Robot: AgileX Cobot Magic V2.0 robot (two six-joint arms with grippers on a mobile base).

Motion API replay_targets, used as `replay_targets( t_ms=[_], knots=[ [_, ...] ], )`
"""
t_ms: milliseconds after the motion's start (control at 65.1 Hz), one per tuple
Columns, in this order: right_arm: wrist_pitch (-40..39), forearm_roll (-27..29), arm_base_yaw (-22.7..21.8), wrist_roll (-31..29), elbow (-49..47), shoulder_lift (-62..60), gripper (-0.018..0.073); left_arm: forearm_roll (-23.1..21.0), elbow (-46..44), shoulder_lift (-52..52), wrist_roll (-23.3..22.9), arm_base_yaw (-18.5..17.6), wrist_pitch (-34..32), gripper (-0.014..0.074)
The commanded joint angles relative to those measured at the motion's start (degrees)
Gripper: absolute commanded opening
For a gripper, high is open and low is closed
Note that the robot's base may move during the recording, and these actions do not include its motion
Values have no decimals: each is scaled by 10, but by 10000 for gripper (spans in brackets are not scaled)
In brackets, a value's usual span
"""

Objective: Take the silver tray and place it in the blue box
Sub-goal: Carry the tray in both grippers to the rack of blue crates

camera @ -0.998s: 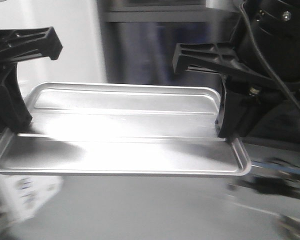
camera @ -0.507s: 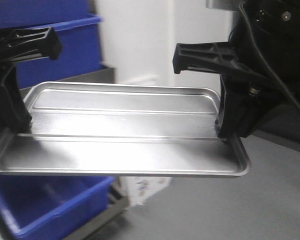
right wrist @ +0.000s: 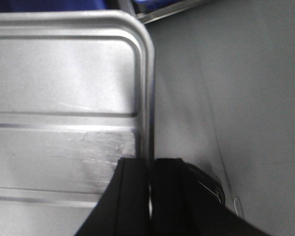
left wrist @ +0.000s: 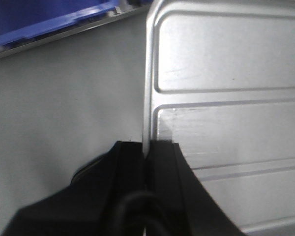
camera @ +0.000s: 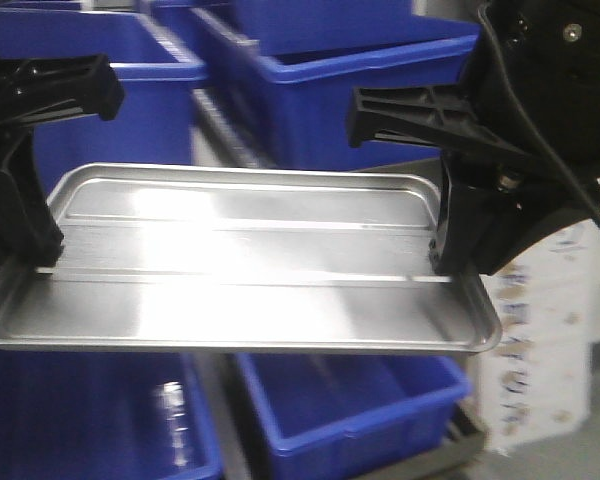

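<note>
Tray [camera: 240, 260] hung level in mid-air, left gripper [left wrist: 146, 147] and right gripper [right wrist: 150, 164] jaws clamped on its end rims, thin bite only. Risk: uneven arm motion could've twisted it loose above the blue box [camera: 340, 385] below.

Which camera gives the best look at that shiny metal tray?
The exterior front-facing view: the whole shallow rectangular silver metal tray shows there, both short ends gripped. Each wrist view shows only one end's rim and ridges.

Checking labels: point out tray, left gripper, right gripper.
tray [camera: 240, 305], front view, base centre.
left gripper [left wrist: 146, 150], left wrist view, midway between fingertips.
right gripper [right wrist: 150, 166], right wrist view, midway between fingertips.
</note>
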Motion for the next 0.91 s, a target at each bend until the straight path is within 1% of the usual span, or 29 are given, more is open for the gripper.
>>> replay_targets(
  t_ms=[0,891],
  knots=[
    [11,-33,-5,-4,-12,-19,60,27,-11,-16,2,-2,15,-104],
    [11,-33,-5,-4,-12,-19,60,27,-11,-16,2,-2,15,-104]
  ],
)
